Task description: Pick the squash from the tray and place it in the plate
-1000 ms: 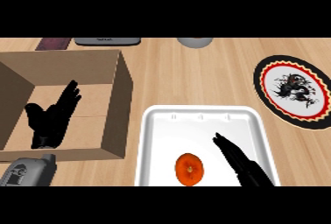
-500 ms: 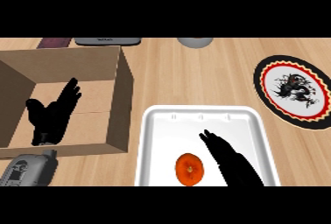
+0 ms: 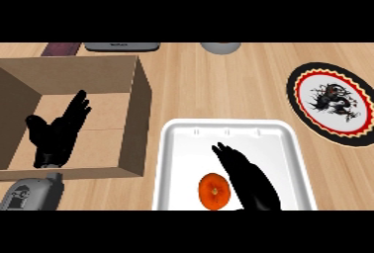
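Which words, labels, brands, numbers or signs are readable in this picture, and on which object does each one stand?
No text can be read.
Grey device at the top edge: a small dark marking, too blurred to read.
Plate: a dark figure with red marks, a picture and no words.
Grey phone-like object at lower left: nothing legible.

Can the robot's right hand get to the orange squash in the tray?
Probably yes. The right hand is open over the white tray, just right of the squash, with nothing between them. The left hand rests open over the cardboard box.

No text, label or number can be read anywhere (the plate [image 3: 330,103] bears only a dark figure).
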`<action>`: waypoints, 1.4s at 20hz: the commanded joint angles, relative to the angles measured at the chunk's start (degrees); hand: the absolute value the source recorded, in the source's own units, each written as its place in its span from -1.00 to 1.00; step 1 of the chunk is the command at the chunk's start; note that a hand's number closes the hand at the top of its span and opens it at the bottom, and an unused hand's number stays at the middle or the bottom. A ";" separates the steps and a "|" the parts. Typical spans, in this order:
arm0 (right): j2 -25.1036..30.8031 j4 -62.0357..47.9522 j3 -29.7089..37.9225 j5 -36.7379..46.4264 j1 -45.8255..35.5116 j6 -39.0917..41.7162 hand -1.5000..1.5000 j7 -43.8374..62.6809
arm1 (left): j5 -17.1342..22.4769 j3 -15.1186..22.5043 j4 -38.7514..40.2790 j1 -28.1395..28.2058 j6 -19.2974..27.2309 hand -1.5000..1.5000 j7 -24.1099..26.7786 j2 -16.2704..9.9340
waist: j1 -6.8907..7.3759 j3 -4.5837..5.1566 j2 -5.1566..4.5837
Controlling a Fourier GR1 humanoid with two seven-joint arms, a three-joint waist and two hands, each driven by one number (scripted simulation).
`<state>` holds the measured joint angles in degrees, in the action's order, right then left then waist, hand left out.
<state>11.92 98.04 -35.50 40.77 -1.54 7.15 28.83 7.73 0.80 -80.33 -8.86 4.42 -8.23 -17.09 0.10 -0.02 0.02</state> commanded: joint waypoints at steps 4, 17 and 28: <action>-4.86 -6.47 0.90 4.62 -0.49 -0.30 -1.00 -1.96 | -2.82 -1.33 -3.92 0.53 -0.06 0.00 -3.63 1.80 | -0.06 0.01 0.00; -8.26 -14.59 1.62 6.06 -8.22 8.36 1.00 -6.37 | -0.33 -6.21 -1.21 -1.88 -5.62 0.00 -4.30 0.14 | 0.16 0.01 -0.04; -10.66 -23.27 13.67 3.91 -16.81 7.85 1.00 -11.79 | -4.92 -3.65 -4.28 1.06 -3.32 0.00 -3.38 4.16 | 0.48 0.00 -0.12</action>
<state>3.50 82.13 -28.39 46.72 -10.29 13.76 17.80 2.91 -2.97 -83.10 -8.37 1.48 -10.48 -12.95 0.14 0.23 0.25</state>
